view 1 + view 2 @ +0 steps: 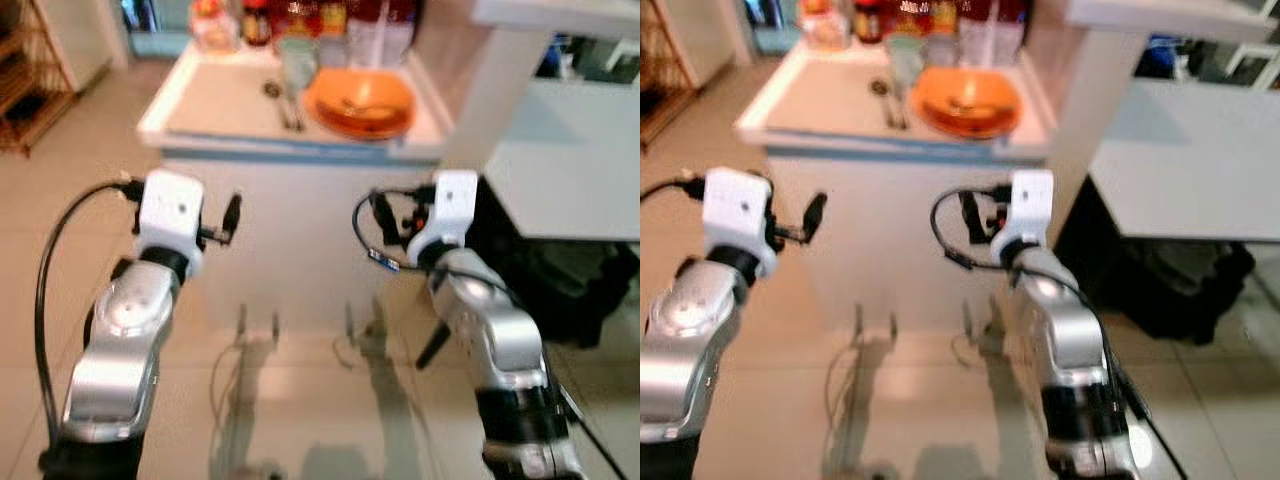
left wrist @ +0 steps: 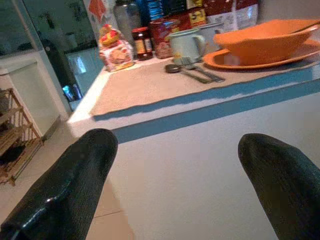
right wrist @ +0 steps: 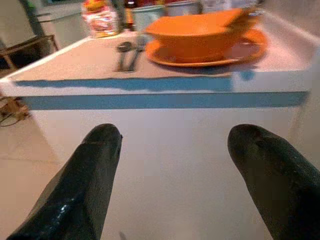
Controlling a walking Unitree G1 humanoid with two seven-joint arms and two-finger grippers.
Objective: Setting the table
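Note:
An orange bowl (image 1: 362,95) sits on an orange plate (image 1: 330,122) at the right of a white counter (image 1: 220,110) with a blue edge. To the bowl's left lie a spoon (image 2: 175,68) and a fork (image 2: 200,72), with a pale mug (image 2: 187,45) behind them. Both arms are raised in front of the counter's white face, the grippers higher than its top. My left gripper (image 2: 177,145) is open and holds nothing. My right gripper (image 3: 175,132) is open too, pointing towards the counter.
Jars and packets (image 1: 255,20) line the back of the counter. A wooden rack (image 1: 25,90) stands at the far left. A white table (image 1: 570,170) is on the right with a dark bag (image 1: 570,290) beneath it. Tiled floor lies below.

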